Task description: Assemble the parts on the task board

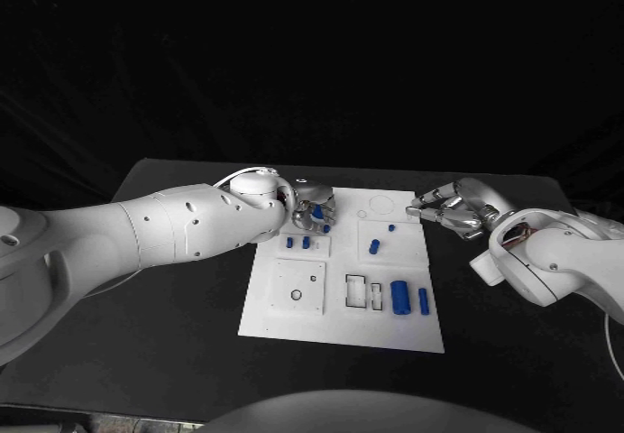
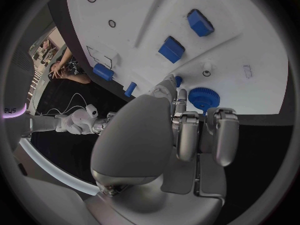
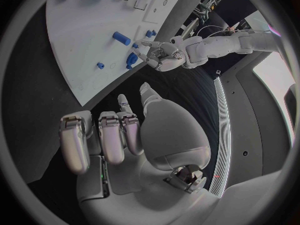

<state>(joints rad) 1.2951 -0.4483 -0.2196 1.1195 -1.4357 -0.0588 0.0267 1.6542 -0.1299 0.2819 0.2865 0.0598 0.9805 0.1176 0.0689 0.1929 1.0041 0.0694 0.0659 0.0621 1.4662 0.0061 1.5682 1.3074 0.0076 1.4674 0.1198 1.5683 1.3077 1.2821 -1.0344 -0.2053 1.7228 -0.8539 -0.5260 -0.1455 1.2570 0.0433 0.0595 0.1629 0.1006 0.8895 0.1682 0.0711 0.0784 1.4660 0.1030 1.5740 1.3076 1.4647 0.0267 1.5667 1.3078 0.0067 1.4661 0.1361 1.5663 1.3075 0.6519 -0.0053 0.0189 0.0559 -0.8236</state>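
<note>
Two silver many-fingered hands hang over the black worktop [image 1: 169,325], one at each far corner of the flat white task board [image 1: 341,329]. Nearest the left hand [image 1: 309,206] is a round blue toothed gear [image 2: 204,98], which sits right at its fingertips [image 2: 181,96] on the board's far left corner; a finger touches or nearly touches it, but whether the hand actually grips it cannot be told, as the curled fingers hide the contact. Just beyond that hand toward the robot, two small blue blocks [image 1: 298,242] stand side by side on the board. Further from it, toward the middle, lie a short blue cylinder [image 1: 374,245] and a tiny blue peg [image 1: 391,227]. Further still, on the near half of the board, are a raised white square plate with a small oval hole [image 1: 298,288], some rectangular outlined slots [image 1: 364,292], and next to them a thick blue cylinder [image 1: 400,297] with a thinner blue pin [image 1: 424,301] beside it.

The right hand [image 1: 449,209] hovers just off the board's far right corner, over the worktop, fingers curled in and holding nothing. The board's edge lies just beside it, the parts well apart from it.
</note>
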